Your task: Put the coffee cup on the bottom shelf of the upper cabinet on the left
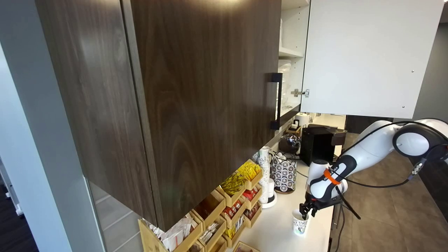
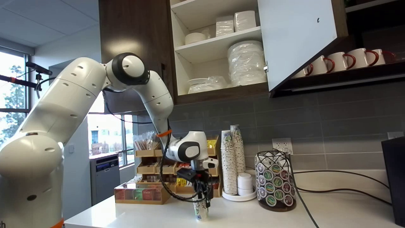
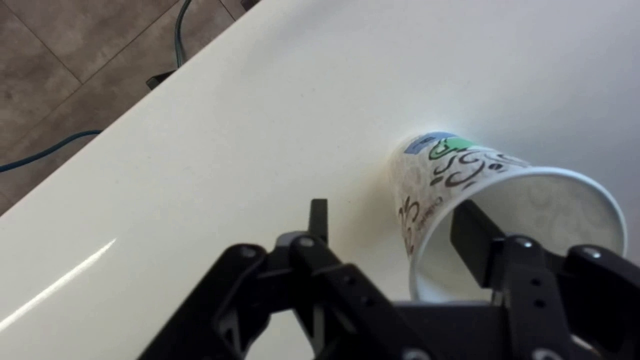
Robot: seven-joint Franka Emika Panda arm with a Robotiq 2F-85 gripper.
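The coffee cup is a white paper cup with a printed pattern, upright on the white counter. It also shows in an exterior view and, from above, in the wrist view. My gripper is open at the rim. One finger is inside the mouth and the other is outside, apart from the wall. The gripper also shows in both exterior views. The upper cabinet stands open above, with a dark wood front and pale interior. Its bottom shelf carries wrapped plates and bowls.
Stacks of paper cups, a pod holder and wooden packet drawers stand along the wall. A black coffee machine is farther along. The open cabinet door juts out above the counter. The counter edge is near the cup.
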